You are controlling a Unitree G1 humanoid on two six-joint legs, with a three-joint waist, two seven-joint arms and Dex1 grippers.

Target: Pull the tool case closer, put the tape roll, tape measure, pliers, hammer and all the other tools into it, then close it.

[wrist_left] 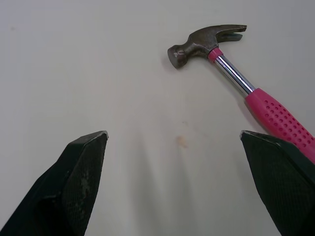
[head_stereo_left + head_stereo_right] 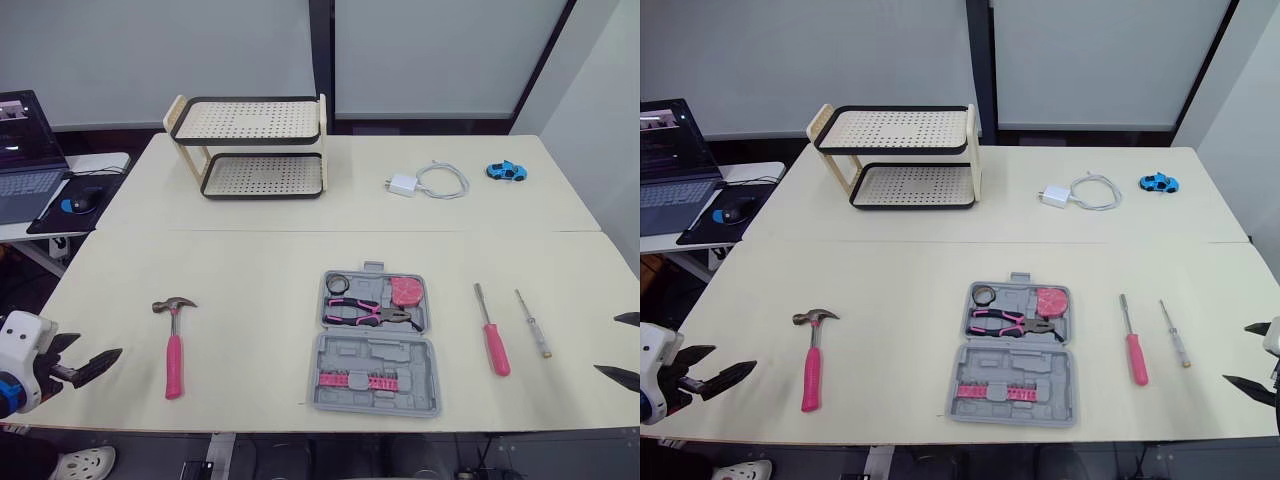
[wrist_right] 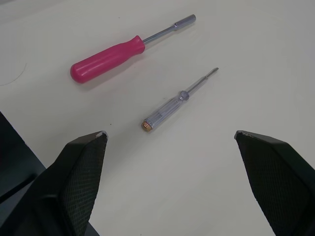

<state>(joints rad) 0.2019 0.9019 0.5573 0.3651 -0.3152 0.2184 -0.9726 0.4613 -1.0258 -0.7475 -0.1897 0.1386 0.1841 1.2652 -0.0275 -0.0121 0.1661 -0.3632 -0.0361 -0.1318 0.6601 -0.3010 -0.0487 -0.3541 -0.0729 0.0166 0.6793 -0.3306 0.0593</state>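
From my head, both eyes look down across the table (image 2: 260, 260); my wrist cameras peer close, sharing its hammer (image 1: 211, 44) and screwdriver (image 3: 108, 59).

A two-tier rack (image 2: 250, 145), a white charger (image 2: 403, 184) and a blue toy car (image 2: 507, 171) stand on the far table (image 2: 500, 212)

1. The hammer (image 1: 236, 78) is cut off at its handle's end in the left wrist view.
2. The right gripper (image 2: 604, 344) is cut off behind its fingers.
3. The laptop (image 2: 25, 150) is cut off by the edge.
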